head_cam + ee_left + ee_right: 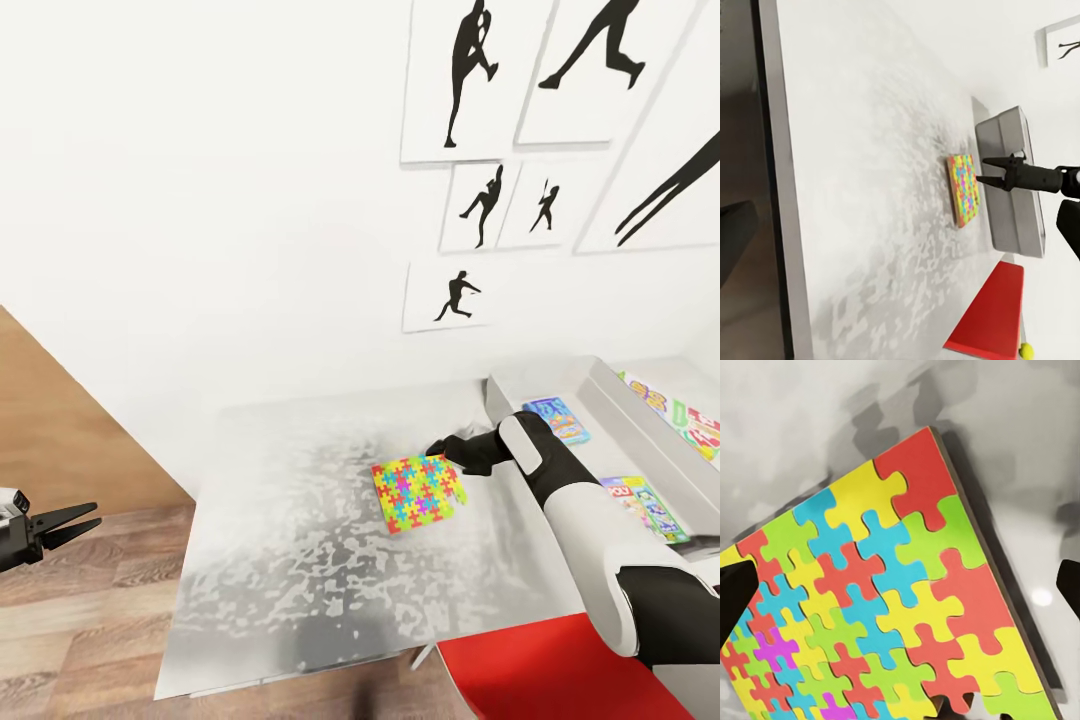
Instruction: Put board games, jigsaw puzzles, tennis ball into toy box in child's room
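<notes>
A jigsaw puzzle of bright interlocking pieces lies flat on the light grey table. My right gripper hovers open just over the puzzle's far edge. In the right wrist view its dark fingertips stand on either side of the puzzle. The left wrist view shows the same gripper between the puzzle and the toy box. The toy box stands at the table's right, with a blue board game and a second board game in it. My left gripper is open, off the table's left.
A third colourful board game shows past the bin's long wall. A red chair stands at the table's near right corner. A small yellow-green ball lies beyond the chair. White wall with black silhouette pictures behind the table; wood floor at left.
</notes>
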Robot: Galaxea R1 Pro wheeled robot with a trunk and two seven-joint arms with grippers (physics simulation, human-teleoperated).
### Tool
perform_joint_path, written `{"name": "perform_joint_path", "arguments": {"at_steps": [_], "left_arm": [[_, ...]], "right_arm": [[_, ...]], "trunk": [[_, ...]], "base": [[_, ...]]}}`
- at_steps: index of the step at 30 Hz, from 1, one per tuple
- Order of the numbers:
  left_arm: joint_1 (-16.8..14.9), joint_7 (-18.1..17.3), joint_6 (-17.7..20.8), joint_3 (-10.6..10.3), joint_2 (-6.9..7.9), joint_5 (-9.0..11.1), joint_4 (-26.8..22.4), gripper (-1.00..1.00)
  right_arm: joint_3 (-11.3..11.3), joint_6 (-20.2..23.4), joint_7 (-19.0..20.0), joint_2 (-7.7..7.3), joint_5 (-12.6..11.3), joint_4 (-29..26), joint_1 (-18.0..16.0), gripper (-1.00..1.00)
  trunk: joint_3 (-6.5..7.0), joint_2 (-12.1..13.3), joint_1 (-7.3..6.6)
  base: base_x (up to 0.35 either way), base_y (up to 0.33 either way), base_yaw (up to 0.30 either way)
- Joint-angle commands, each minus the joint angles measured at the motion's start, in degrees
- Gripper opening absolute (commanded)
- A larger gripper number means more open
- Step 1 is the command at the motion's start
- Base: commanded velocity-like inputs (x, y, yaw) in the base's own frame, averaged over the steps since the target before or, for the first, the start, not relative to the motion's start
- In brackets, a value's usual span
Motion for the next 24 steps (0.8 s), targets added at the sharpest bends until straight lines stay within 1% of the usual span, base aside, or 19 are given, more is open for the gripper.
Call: {"name": "perform_joint_path", "arguments": {"at_steps": [1, 16, 24], "left_arm": [[0.0, -0.2, 0.6, 0.0, 0.0, -0.1, 0.0, 1.0], [0.0, -0.2, 0.6, 0.0, 0.0, -0.1, 0.0, 1.0], [0.0, -0.2, 0.6, 0.0, -0.02, -0.1, 0.0, 1.0]], "right_arm": [[0.1, 0.2, 0.0, -0.04, 0.0, 0.0, 0.0, 1.0], [0.2, 0.2, 0.0, 0.04, 0.0, 0.1, 0.0, 1.0], [0.6, 0.2, 0.0, 0.05, 0.0, 0.1, 0.0, 1.0]], "trunk": [[-0.11, -0.1, 0.03], [-0.16, -0.1, 0.03], [-0.25, -0.1, 0.03]], "base": [[0.0, 0.0, 0.0], [0.0, 0.0, 0.0], [0.0, 0.0, 0.0]]}}
